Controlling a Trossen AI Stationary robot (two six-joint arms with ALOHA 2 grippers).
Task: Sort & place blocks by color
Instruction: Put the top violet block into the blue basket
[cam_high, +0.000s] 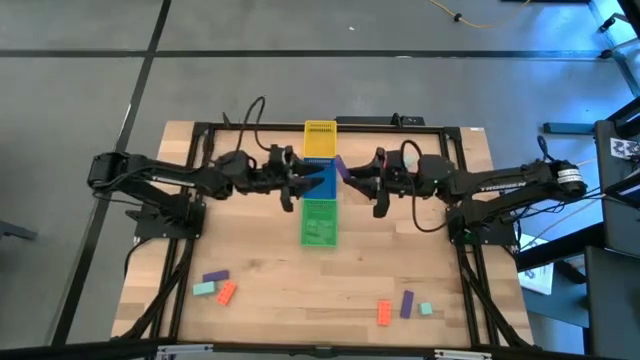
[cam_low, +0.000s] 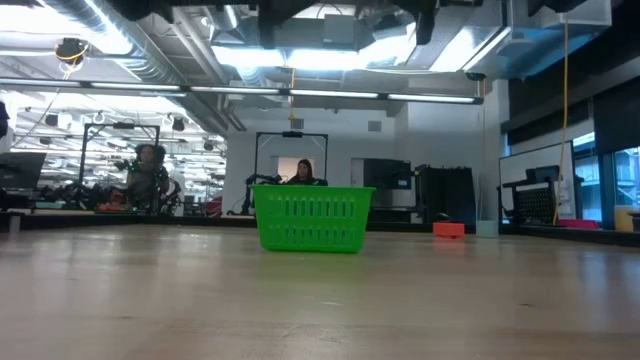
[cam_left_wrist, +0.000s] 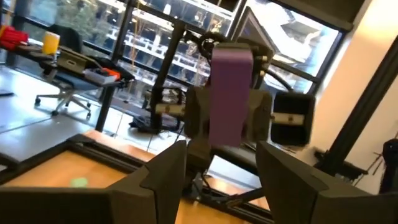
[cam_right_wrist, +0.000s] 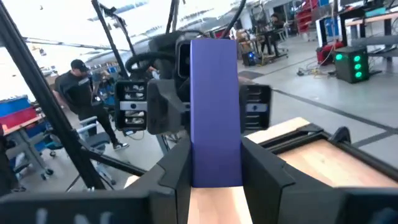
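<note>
1. We see the purple block (cam_right_wrist: 216, 112) upright, long axis sticking out past the right gripper (cam_high: 352, 174), whose fingers clamp its lower end.
2. It hangs by the right edge of the blue tray (cam_high: 327, 178).
3. The left gripper (cam_high: 298, 180) faces it, fingers spread and holding nothing.

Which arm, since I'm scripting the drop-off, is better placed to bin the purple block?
Right. The right end effector is shut on the purple block, while the left end effector stands open and empty facing it.
</note>
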